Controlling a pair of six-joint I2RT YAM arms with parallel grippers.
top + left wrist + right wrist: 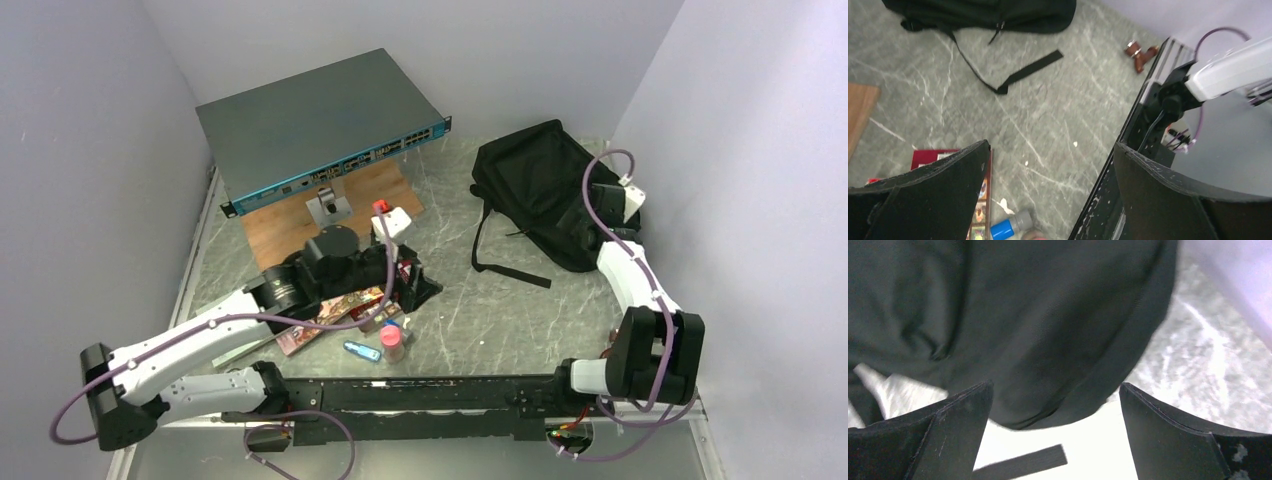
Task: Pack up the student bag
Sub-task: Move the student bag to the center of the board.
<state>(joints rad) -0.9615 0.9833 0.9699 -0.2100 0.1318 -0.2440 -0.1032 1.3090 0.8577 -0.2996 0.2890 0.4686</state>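
The student bag (535, 180) is a black fabric backpack lying flat at the back right, its long straps (500, 262) trailing toward the front. My right gripper (587, 222) hovers open over the bag's near right edge. In the right wrist view the black fabric (1023, 315) fills the space beyond the open gripper (1055, 400), and a strap end (1023, 462) lies below. My left gripper (418, 288) stands open mid-table with nothing in it. Its wrist view shows the open gripper (1050, 165) above bare table, with the bag (983, 12) and a strap (1020, 75) far ahead.
A red picture book (320, 315), a blue marker (362, 351) and a small bottle (392, 340) lie by the left gripper. A grey network switch (320, 125) rests on a stand over a wooden board (345, 200) at the back left. A brown object (1140, 52) lies near the black front rail (1128, 150).
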